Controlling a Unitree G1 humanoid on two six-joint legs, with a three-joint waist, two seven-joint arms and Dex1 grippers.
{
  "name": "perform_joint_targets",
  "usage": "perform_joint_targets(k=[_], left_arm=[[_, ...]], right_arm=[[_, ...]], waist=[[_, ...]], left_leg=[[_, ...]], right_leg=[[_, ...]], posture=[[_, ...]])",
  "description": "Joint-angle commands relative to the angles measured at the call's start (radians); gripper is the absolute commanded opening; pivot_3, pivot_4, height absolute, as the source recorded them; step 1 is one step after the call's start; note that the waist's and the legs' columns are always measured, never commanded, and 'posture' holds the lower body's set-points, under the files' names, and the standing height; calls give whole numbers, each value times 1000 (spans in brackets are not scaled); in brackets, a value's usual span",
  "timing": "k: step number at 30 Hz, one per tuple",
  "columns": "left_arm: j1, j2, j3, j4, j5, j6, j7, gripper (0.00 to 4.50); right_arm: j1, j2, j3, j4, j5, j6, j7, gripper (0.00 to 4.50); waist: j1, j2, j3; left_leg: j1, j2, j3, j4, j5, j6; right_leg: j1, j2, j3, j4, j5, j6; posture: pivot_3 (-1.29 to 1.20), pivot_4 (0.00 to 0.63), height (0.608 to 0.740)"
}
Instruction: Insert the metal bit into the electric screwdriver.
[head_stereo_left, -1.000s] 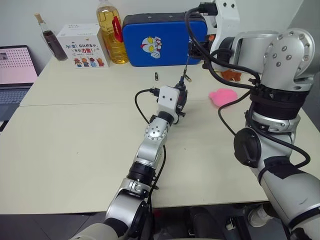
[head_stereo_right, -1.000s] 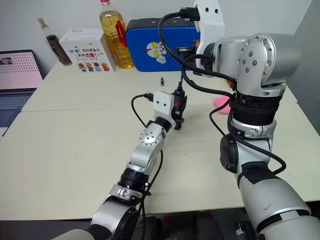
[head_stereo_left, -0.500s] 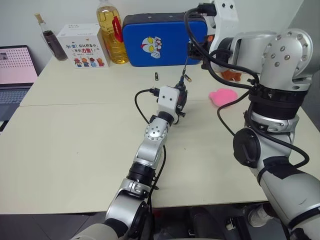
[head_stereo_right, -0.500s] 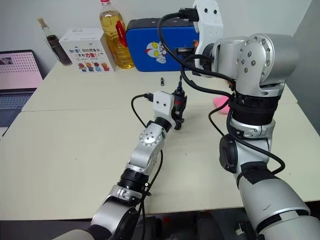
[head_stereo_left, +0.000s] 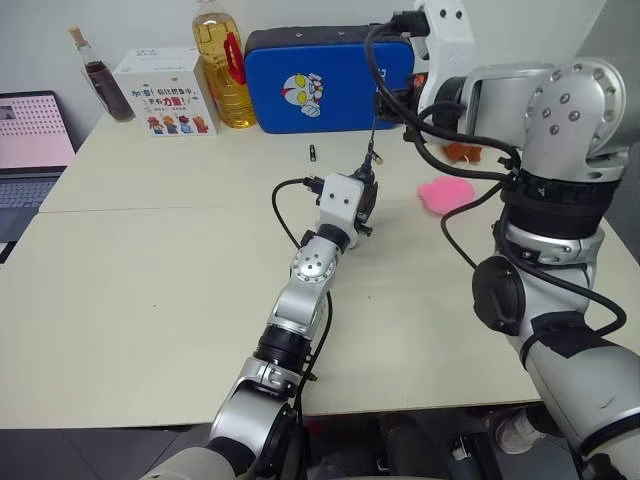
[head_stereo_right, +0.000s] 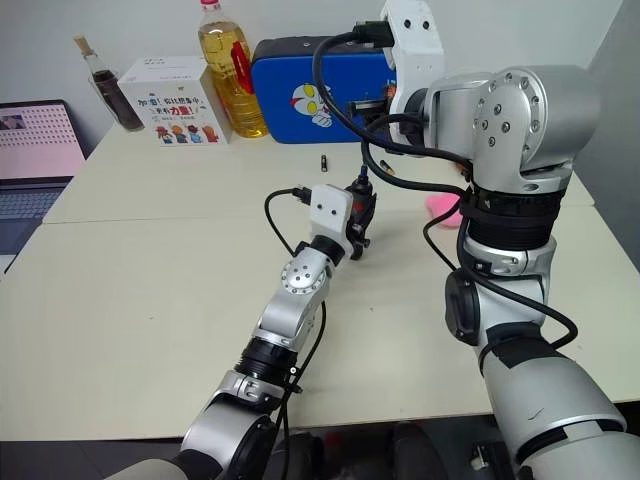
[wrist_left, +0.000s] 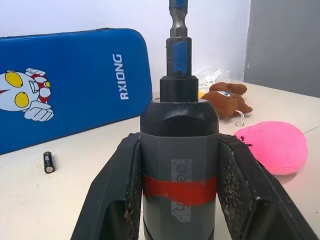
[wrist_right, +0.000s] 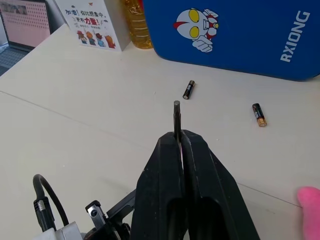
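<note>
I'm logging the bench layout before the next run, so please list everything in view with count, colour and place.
electric screwdriver: one, black with a red band, upright in the left hand
metal bit: one, grey, gripped by the right hand, at the mouth of the screwdriver's tip
batteries: two, dark, lying on the table before the case
case: one, blue with a cartoon figure, back of the table
oil bottle: one, yellow, left of the case
box: one, white, left of the oil bottle
dark bottle: one, far left at the back
laptop: one, left edge
pink plush: one, right side
brown plush: one, behind the pink plush
table: cream
left hand: partly open
right hand: shut
</note>
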Motion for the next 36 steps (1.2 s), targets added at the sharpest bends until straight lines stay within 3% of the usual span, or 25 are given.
perform_joint_targets(k=[1,8,11,16,36], left_arm=[[14,-12,-22,-8,10,-4,-3,1654],[23,-10,-23,-20,13,-5,-4,1654],[27,-9,-25,-27,15,-2,-7,1654],[22,-9,-25,-27,15,0,-9,1654],[18,-4,-18,-33,16,11,-7,1654]], right_arm=[[-4,-3,9,-25,32,8,13,85],[2,3,4,-17,24,8,-5,85],[17,40,34,133,-18,-127,-4,85],[33,52,37,167,-24,-161,-4,85],[165,117,19,-34,-16,6,-33,85]], waist=[[0,0,0],[0,0,0],[-2,1,-2],[-1,1,-2],[-1,3,-7]], left_leg=[[0,0,0,0,0,0],[0,0,0,0,0,0],[1,0,0,0,0,0],[1,0,0,0,0,0],[1,0,0,0,0,0]], right_leg=[[0,0,0,0,0,0],[0,0,0,0,0,0],[1,0,0,0,0,0],[1,0,0,0,0,0],[1,0,0,0,0,0]], posture=[[0,150,740],[0,150,740],[0,150,740],[0,150,740],[0,150,740]])
